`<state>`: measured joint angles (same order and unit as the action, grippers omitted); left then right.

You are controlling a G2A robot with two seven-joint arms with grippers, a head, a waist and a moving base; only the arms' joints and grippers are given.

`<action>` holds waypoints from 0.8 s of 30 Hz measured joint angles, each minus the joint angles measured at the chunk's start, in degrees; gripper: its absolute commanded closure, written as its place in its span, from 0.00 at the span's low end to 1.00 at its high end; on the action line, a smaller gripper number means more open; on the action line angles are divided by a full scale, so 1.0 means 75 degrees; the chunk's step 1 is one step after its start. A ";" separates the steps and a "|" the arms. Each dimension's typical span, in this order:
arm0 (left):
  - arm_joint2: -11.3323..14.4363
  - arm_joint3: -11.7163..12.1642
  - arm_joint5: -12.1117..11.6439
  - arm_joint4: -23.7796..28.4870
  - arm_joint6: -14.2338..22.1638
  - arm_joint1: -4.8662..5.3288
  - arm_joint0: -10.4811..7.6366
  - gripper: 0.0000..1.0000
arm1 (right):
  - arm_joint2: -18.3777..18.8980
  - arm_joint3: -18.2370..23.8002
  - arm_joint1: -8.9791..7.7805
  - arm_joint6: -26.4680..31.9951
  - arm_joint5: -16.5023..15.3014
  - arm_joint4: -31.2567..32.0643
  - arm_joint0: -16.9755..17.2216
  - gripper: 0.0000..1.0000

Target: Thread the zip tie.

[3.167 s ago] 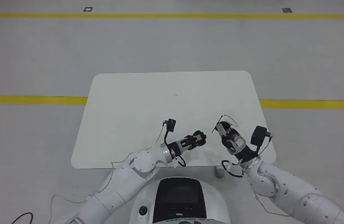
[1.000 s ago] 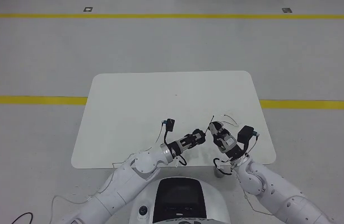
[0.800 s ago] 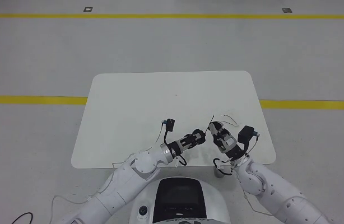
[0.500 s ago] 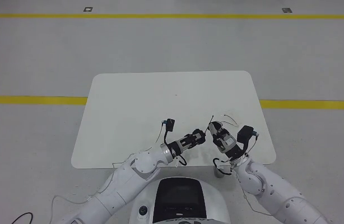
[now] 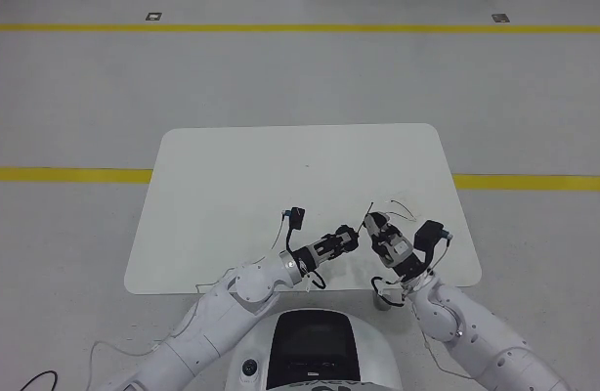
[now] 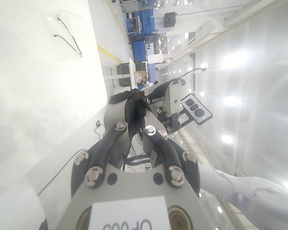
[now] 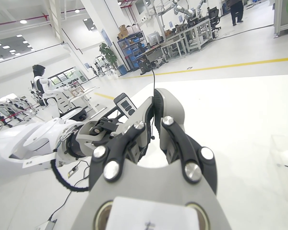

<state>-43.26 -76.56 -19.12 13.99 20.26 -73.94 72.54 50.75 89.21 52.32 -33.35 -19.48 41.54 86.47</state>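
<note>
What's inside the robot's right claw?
A thin black zip tie, pinched between the fingers of the shut right gripper. Its tip pokes out past them. The bit squeezed between them is covered.

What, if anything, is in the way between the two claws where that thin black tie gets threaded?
Nothing visible. The right gripper is shut on the zip tie, whose end pokes out beyond it. The left gripper sits close beside it above the table, with only the zip tie between them.

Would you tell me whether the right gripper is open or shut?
Shut: the right gripper pinches the thin black zip tie, which pokes out past its closed jaws.
</note>
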 measured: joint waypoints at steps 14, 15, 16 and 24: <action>0.0000 0.0000 0.0000 0.0000 0.0000 0.0000 0.0000 1.00 | 0.0159 -0.0029 0.0074 0.0211 0.0000 0.0060 0.0077 1.00; 0.0000 0.0000 0.0000 0.0000 0.0000 0.0000 0.0000 1.00 | 0.0171 -0.0032 0.0082 0.0226 0.0000 0.0068 0.0084 1.00; 0.0000 0.0000 0.0000 0.0000 0.0000 0.0000 0.0000 1.00 | 0.0180 -0.0035 0.0087 0.0237 0.0000 0.0077 0.0090 1.00; 0.0000 0.0000 0.0000 0.0000 0.0000 0.0000 0.0000 1.00 | 0.0232 -0.0018 0.0138 0.0341 0.0000 0.0199 0.0136 1.00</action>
<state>-43.26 -76.56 -19.12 13.99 20.26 -73.94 72.54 52.49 89.07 53.36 -30.80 -19.48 43.03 87.48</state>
